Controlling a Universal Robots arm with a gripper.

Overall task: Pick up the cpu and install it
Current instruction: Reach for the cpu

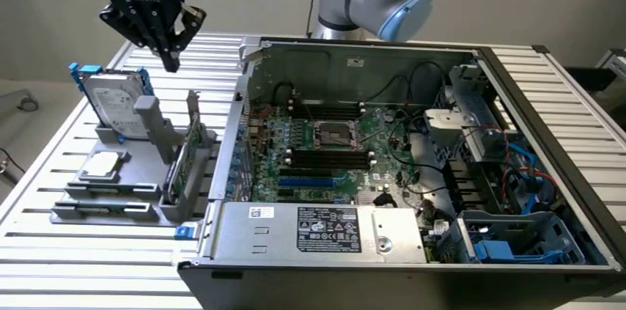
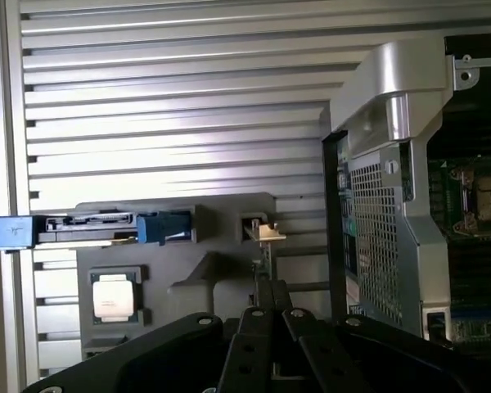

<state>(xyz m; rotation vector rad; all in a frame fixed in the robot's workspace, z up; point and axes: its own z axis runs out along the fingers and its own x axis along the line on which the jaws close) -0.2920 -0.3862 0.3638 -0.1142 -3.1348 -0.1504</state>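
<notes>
Hanging high over the far corner of the tabletop (image 1: 49, 251), the claw (image 1: 172, 61) has its fingers drawn together and nothing between them. The cpu (image 1: 102, 165) lies flat and untouched in a recess of the grey holder (image 1: 108, 207), well below the claw and toward seven o'clock from it in the exterior view. From where I stand the risk looks plain: the chip is thin and sits low in its seat, so fingers coming down together, or a little off-centre, would likely strike its metal top or skid off an edge instead of gripping it. The hard drive (image 1: 116, 101) stands upright on its blue rails at twelve o'clock from the chip, between it and the claw, and a grey post (image 1: 157, 127) and an upright card (image 1: 184, 163) rise close at two and three o'clock, leaving little room on those sides. The socket (image 1: 333, 134) sits mid-motherboard inside the open computer case (image 1: 242, 75), at three o'clock from the holder. The case wall and loose cables (image 1: 411, 90) stand near it. I cannot tell whether its frame is lifted.
</notes>
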